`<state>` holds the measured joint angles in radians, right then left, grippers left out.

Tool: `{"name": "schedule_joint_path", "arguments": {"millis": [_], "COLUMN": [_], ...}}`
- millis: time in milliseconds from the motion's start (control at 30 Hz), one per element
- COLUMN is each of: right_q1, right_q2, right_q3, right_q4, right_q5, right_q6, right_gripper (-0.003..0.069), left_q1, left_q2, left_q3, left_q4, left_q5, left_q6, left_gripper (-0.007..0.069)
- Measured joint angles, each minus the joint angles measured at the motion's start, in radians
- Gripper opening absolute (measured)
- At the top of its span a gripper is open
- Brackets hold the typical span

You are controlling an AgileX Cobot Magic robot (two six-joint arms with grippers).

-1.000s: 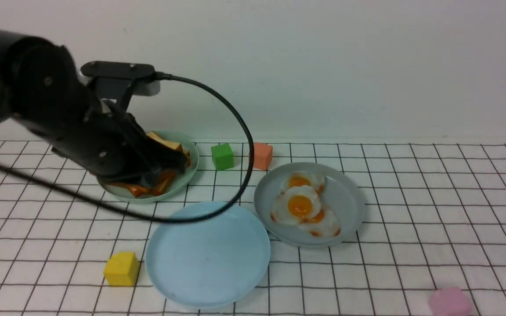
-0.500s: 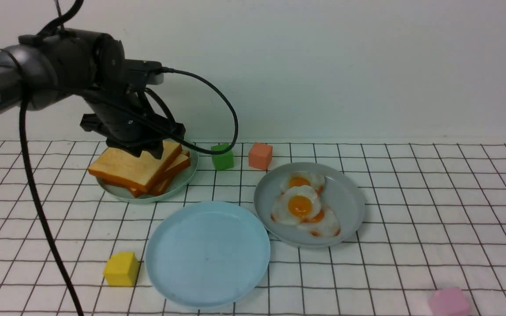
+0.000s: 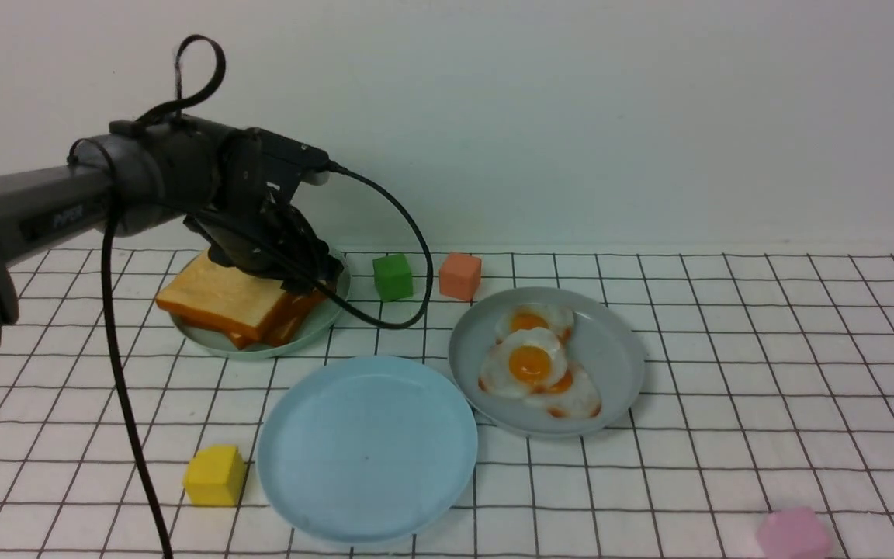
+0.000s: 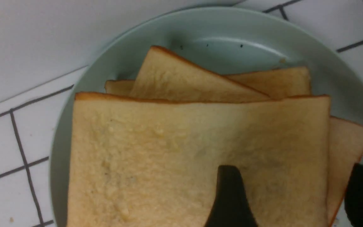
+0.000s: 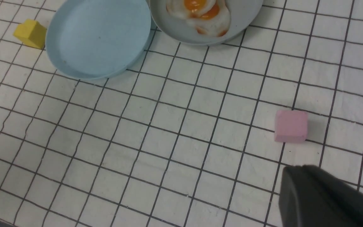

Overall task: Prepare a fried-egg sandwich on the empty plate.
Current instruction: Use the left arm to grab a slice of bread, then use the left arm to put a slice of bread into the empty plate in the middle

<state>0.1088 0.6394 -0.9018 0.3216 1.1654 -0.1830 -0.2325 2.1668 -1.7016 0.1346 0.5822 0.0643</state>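
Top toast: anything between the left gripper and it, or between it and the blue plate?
Nothing visible. The left gripper hangs open right over the top toast, and only bare table lies between its green plate and the blue plate. The arm's cable loops low there.

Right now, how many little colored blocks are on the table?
4. The yellow block sits just left of the light blue plate; the green block and orange block stand side by side behind it; the pink block lies front right. The left arm might hide another.
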Motion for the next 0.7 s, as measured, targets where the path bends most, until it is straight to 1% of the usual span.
{"name": "schedule_joint_path", "arguments": {"millis": [100, 167, 200, 233, 267, 367, 400, 433, 567, 600, 700], "right_q1": [0.0, 0.0, 0.0, 0.0, 0.0, 0.0, 0.0, 0.0, 0.0, 0.0, 0.0], "right_q2": [0.0, 0.0, 0.0, 0.0, 0.0, 0.0, 0.0, 0.0, 0.0, 0.0, 0.0], "right_q3": [0.0, 0.0, 0.0, 0.0, 0.0, 0.0, 0.0, 0.0, 0.0, 0.0, 0.0], "right_q4": [0.0, 0.0, 0.0, 0.0, 0.0, 0.0, 0.0, 0.0, 0.0, 0.0, 0.0], "right_q5": [-0.002, -0.002, -0.002, -0.002, -0.002, -0.002, -0.002, -0.001, -0.001, -0.001, -0.001], "right_q6": [0.0, 0.0, 0.0, 0.0, 0.0, 0.0, 0.0, -0.001, -0.001, -0.002, -0.002], "right_gripper": [0.0005, 0.0006, 0.0006, 0.0006, 0.0006, 0.0006, 0.0006, 0.0006, 0.0006, 0.0008, 0.001], "left_q1": [-0.001, -0.001, -0.001, -0.001, -0.001, -0.003, -0.003, -0.005, -0.024, -0.039, -0.095], "left_q2": [0.008, 0.009, 0.009, 0.01, 0.01, 0.007, 0.005, -0.008, -0.092, -0.126, -0.236], "left_q3": [-0.003, -0.004, -0.004, -0.005, -0.005, -0.01, -0.011, -0.011, -0.001, 0.002, 0.039], "left_q4": [0.015, 0.019, 0.019, 0.016, 0.013, -0.012, -0.015, -0.017, -0.015, -0.015, -0.013], "left_q5": [-0.002, 0.0, 0.001, 0.008, 0.009, 0.028, 0.03, 0.045, 0.153, 0.194, 0.244], "left_q6": [0.0, 0.0, 0.0, 0.0, 0.0, 0.002, 0.002, 0.004, 0.0, -0.007, -0.016], "left_gripper": [0.0446, 0.0394, 0.0386, 0.0318, 0.0309, 0.0093, 0.0071, 0.0018, 0.0006, 0.0006, 0.0006]}}
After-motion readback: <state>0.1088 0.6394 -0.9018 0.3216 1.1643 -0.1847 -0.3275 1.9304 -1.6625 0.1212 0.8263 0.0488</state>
